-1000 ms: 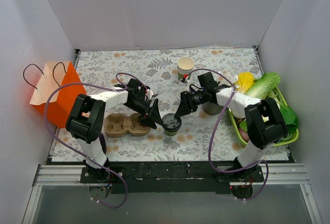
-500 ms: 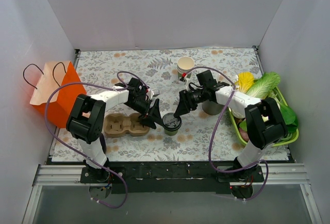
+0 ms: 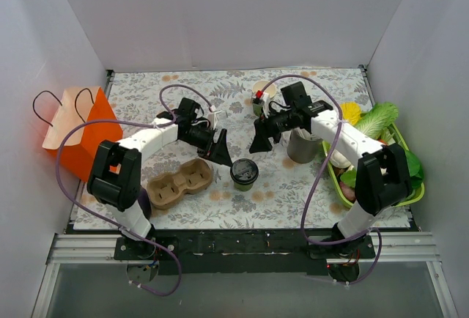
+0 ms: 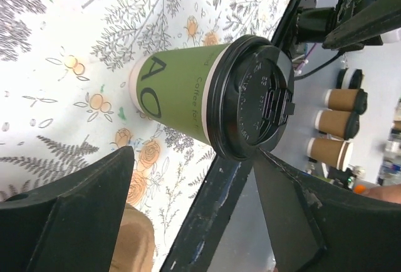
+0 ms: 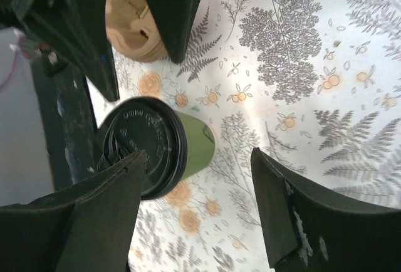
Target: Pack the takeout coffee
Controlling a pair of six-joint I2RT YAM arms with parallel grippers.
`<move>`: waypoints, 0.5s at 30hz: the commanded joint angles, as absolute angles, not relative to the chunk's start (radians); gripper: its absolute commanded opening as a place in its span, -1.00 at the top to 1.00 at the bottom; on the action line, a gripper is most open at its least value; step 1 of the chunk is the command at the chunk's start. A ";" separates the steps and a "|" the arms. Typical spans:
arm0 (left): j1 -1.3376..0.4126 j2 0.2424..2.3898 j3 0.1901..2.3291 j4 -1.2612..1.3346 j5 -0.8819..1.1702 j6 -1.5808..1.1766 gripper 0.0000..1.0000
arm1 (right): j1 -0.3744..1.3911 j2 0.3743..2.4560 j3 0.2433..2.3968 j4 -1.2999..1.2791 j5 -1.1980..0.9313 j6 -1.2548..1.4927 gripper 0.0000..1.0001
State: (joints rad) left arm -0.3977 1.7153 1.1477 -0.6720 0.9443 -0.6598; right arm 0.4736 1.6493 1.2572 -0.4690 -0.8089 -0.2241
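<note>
Takeout coffee [image 3: 244,174] stands upright and free near the cup carrier [image 3: 179,182], probably its destination. Left gripper [image 3: 222,149] and right gripper [image 3: 259,141] both spread apart, empty.

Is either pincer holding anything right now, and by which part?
Nothing is held. The left pincer and the right pincer are both open, and the takeout coffee stands on its own, touched by neither.

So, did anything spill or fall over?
No, nothing is spilled. The takeout coffee stands upright with its lid on, and the tablecloth around it looks dry. Only the cardboard cup carrier sits a little crooked to the table edge.
</note>
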 commanded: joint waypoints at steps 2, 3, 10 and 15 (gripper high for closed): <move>-0.367 1.605 1.213 -0.667 0.887 -0.618 -0.56 | 0.518 1.578 1.388 -0.734 -0.782 -0.677 -0.58; -0.362 1.598 1.216 -0.682 0.881 -0.621 -0.56 | 0.529 1.578 1.402 -0.855 -0.779 -0.772 -0.60; -0.272 1.548 1.197 -0.676 0.822 -0.646 -0.70 | 0.662 1.510 1.396 -0.976 -0.684 -1.176 -0.41; -0.265 1.526 1.186 -0.658 0.773 -0.650 -0.70 | 0.768 1.489 1.350 -0.971 -0.638 -1.239 -0.14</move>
State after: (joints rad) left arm -0.2646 1.6001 1.1912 -0.6746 0.8192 -0.6510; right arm 0.7185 1.5112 1.3746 -0.9165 -0.6773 -1.1007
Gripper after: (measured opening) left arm 0.850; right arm 0.611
